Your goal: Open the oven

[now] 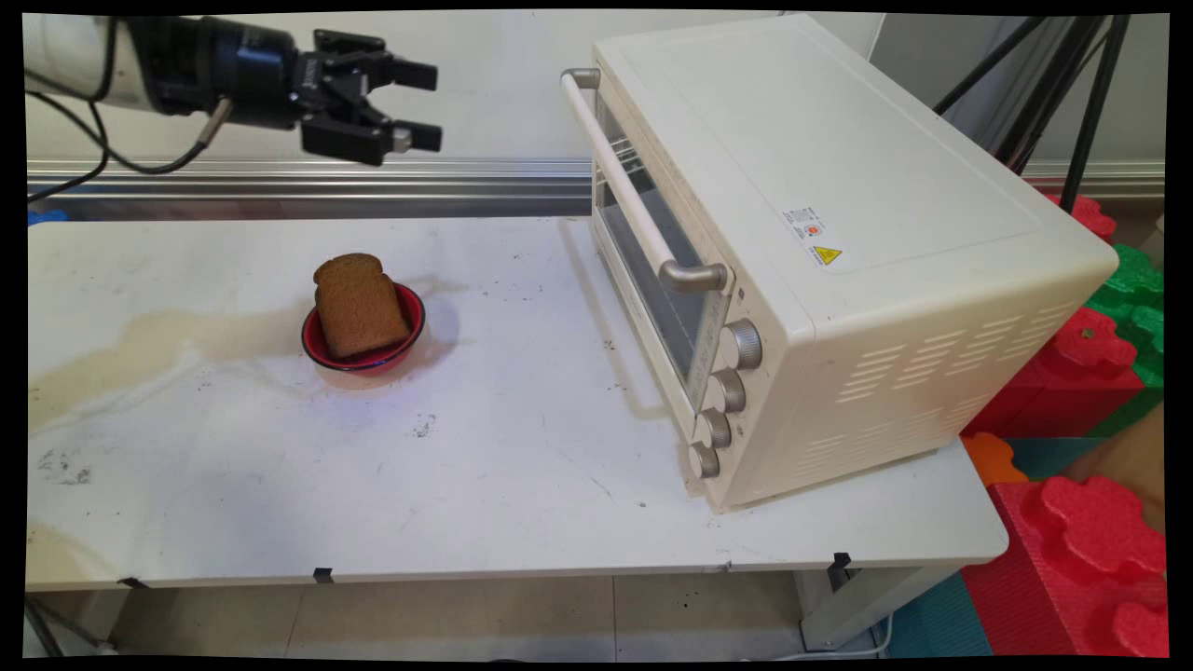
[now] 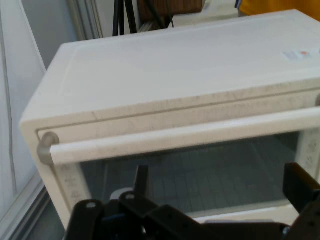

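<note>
Up near the wall, the black two-finger gripper (image 1: 421, 104) hangs high above the white table (image 1: 485, 447), pointing sideways at the cream-coloured toaster oven (image 1: 839, 233). Its fingers (image 1: 417, 74) are spread wide apart with nothing between them. The oven's glass door is shut, its long pale bar handle (image 2: 185, 136) fills the hand view, and four round knobs (image 1: 722, 401) run down its front. Well below the gripper, a small red bowl (image 1: 407, 334) sits on the table with a brown slice of bread (image 1: 359, 306) propped upright in it, leaning on the rim.
</note>
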Tool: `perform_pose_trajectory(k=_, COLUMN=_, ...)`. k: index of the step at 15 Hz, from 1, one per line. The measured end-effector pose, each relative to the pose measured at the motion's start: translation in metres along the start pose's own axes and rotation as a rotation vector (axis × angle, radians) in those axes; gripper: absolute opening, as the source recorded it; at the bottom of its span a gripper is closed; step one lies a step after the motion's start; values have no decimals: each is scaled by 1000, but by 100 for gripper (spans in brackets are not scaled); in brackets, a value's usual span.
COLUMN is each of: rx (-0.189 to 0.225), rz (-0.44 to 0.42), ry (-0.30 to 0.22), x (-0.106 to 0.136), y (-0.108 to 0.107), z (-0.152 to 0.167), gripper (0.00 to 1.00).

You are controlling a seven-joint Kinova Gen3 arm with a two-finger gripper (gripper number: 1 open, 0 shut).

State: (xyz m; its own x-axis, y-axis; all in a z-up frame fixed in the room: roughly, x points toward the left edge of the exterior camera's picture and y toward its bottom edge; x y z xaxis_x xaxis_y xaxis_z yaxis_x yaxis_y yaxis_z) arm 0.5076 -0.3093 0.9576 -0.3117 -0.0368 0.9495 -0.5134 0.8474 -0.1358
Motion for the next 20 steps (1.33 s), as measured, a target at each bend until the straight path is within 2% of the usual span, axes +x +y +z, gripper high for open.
perform_pose_trajectory(k=8, rx=5, rz=4, ry=-2, x=15, y=-8, z=53, gripper=100)
perform_pose_trajectory(k=12, rx=3, rz=2, ry=-16, x=18, y=-11, z=84, gripper=100)
perform_pose_trajectory(k=20, rx=0, rz=7, ry=-45, x=21, y=-10, z=125, gripper=100)
